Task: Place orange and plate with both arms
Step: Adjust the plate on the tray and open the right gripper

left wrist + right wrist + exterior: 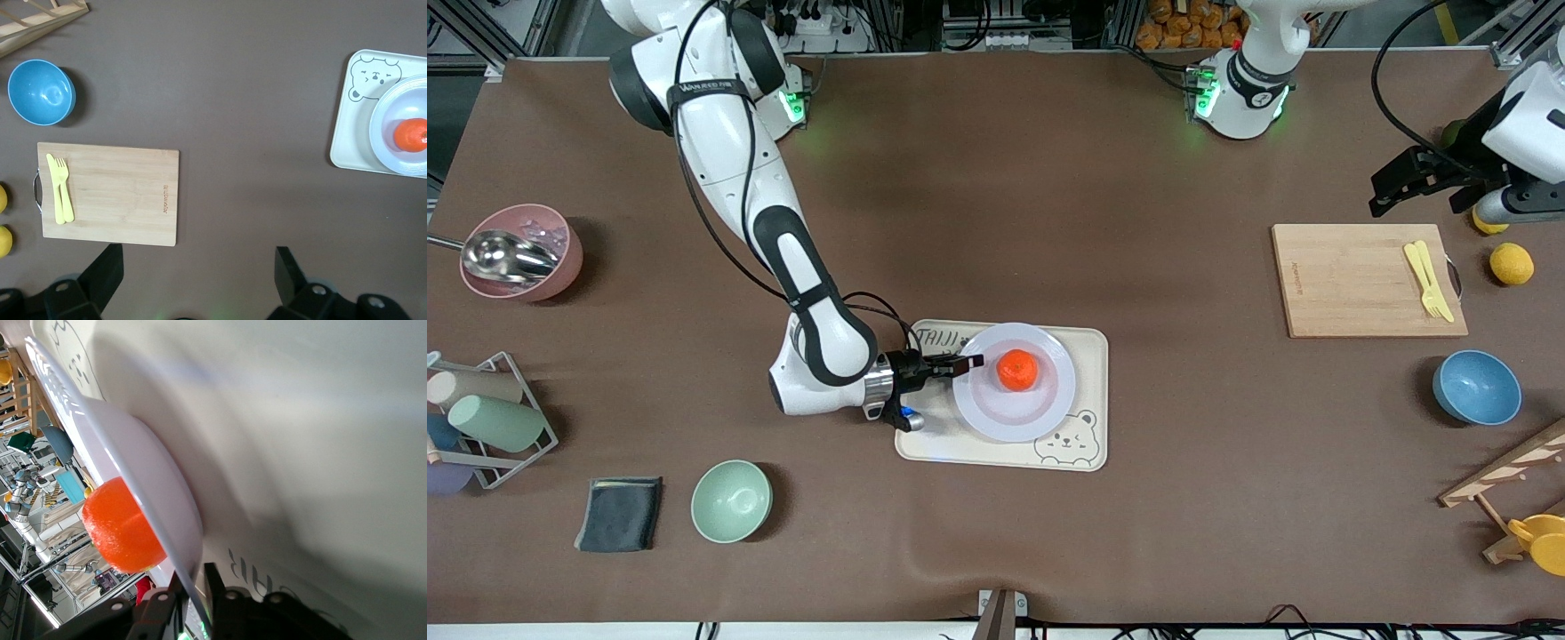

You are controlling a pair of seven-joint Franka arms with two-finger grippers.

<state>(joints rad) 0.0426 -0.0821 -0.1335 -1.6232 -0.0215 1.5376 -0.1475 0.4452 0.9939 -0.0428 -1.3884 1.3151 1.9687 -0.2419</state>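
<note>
From my remote seat I saw the right gripper [971, 362] opening around the rim of the round pale lavender plate [1049, 404], which carried the small red-orange orange [1017, 370] on the cream rectangular bear tray [1089, 444], while the left gripper [193, 267] waited, spread wide, over bare table near the wooden cutting board [1360, 293].

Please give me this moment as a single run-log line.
orange: on plate | plate: on bear tray | right gripper: at plate rim, fingers astride it | left gripper: open, waiting above table near cutting board

Orange [1017, 370] on plate [1014, 418] on tray [1089, 342]
</note>
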